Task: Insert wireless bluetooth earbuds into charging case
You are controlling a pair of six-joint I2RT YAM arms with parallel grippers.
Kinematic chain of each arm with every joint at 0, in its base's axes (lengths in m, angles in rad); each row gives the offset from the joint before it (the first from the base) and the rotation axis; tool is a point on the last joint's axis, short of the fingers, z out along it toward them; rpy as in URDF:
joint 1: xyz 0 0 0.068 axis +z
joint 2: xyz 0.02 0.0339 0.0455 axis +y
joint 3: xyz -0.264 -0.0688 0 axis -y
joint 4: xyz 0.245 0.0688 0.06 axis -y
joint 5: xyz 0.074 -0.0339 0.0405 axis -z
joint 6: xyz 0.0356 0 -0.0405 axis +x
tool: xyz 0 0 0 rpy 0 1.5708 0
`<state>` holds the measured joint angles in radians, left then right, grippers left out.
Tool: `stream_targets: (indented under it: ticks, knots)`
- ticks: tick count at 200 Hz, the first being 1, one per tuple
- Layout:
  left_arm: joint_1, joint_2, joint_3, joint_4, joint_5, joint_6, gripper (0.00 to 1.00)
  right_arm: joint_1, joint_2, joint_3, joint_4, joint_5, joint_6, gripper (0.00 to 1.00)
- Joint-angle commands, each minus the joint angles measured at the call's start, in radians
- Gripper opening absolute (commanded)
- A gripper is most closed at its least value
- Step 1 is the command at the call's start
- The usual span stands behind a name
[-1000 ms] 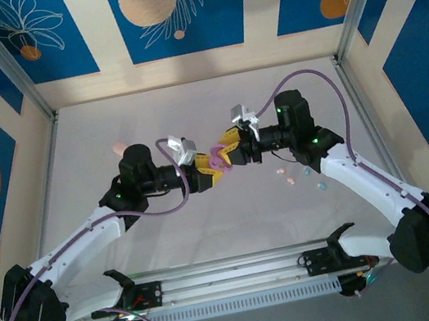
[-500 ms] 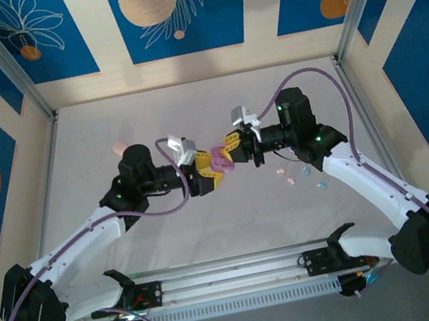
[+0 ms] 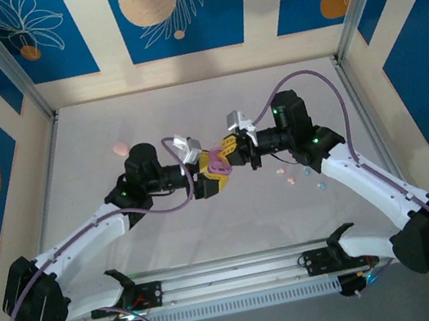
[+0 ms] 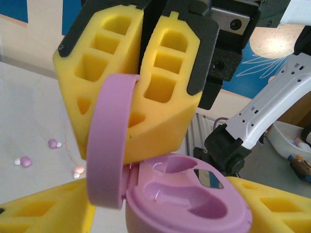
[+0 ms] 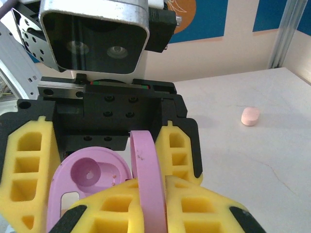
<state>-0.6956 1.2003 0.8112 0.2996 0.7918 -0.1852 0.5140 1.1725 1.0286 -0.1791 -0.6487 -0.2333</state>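
The left hand point(image 3: 208, 181) is open around the open case point(image 3: 217, 162), the right hand point(image 3: 226, 150) pinches its lid point(image 5: 146, 184); the earbuds point(image 3: 290, 181) lie beside the right arm point(image 3: 367, 179).

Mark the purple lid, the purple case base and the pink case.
purple lid point(image 4: 109, 145), left wrist view, curved surface.
purple case base point(image 4: 165, 194), left wrist view, top face between sockets.
pink case point(image 5: 250, 116), right wrist view, its middle.

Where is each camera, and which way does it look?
Top camera: up behind the arms, looking down on the table; both arms show, left gripper and right gripper meeting.
Left wrist camera: on the left arm, looking over its own yellow fingers at the right gripper.
Right wrist camera: on the right arm, looking over its own fingers at the left gripper.
Shared: both wrist views see the open purple case and its lid, from opposite sides.
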Motion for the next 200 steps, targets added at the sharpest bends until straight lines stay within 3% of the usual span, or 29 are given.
stream_targets:
  ticks: [1,73,123,155,184,200]
  knots:
    - [-0.017,0.013,0.034,0.010,-0.013,-0.009,0.66,0.008,-0.020,0.018,-0.019,0.029,-0.032,0.07]
    - [-0.019,0.005,0.037,-0.011,-0.032,0.013,0.38,0.016,-0.025,0.015,-0.031,0.040,-0.050,0.08]
    - [-0.019,-0.004,0.025,-0.007,-0.042,0.026,0.31,0.018,-0.031,0.013,-0.035,0.041,-0.050,0.12]
    - [-0.019,-0.007,0.023,-0.004,-0.034,0.029,0.31,0.020,-0.033,0.013,-0.039,0.040,-0.052,0.12]
    - [-0.019,-0.017,0.009,0.016,-0.044,0.043,0.31,0.018,-0.034,0.019,-0.046,0.048,-0.037,0.20]
    - [-0.019,-0.022,-0.002,0.029,-0.050,0.060,0.30,0.016,-0.036,0.029,-0.059,0.067,-0.006,0.40]
